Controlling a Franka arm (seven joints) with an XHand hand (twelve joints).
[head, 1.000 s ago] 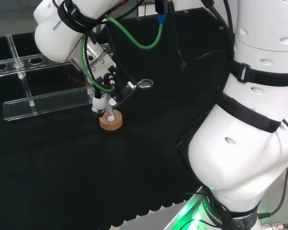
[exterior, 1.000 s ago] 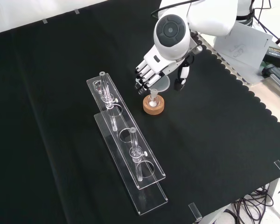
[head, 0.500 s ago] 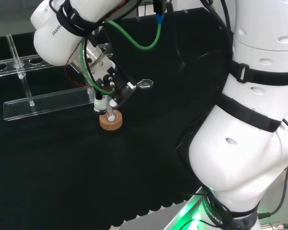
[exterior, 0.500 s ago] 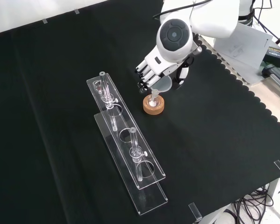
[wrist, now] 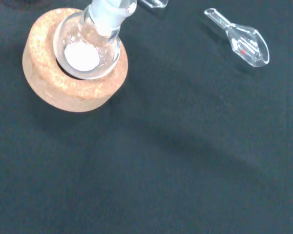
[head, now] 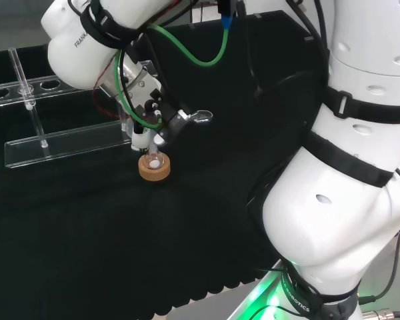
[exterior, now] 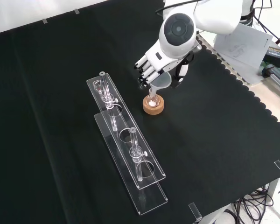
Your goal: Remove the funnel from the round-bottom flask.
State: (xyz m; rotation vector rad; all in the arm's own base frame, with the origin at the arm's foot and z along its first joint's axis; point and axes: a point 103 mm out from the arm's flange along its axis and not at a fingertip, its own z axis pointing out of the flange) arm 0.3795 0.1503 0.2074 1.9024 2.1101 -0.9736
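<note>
Front view: the hand (exterior: 151, 70) hangs above the cork ring stand (exterior: 153, 104), at about 12 o'clock from it. Its fingers (exterior: 144, 73) are curled around the clear funnel (exterior: 161, 82), holding it by the cone, thumb side visible to the right of the funnel. The funnel is tilted, its stem pointing down toward the mouth of the round-bottom flask (exterior: 152, 98). I cannot tell whether the stem tip is inside the neck or just above it.

The flask sits upright in the cork ring. Wrist view: the flask (wrist: 90, 46) rests centred in the ring (wrist: 73, 68), with a small patch of white powder (wrist: 81, 56) on its bottom. A frosted tube section stands over the neck in this view. A clear glass scoop (wrist: 241, 39) lies on the black cloth (wrist: 185, 161), well apart from the ring.

Head view: hand (head: 149, 113) is directly above the ring (head: 154, 168), at its 12 o'clock; the scoop (head: 201, 117) lies at roughly 2 o'clock from the ring.

Front view: a clear acrylic rack (exterior: 126, 156) lies at about 8 o'clock from the ring, apart from it, running diagonally across the cloth (exterior: 51, 116). Several clear upright pieces stand in the rack; exact count not legible.
</note>
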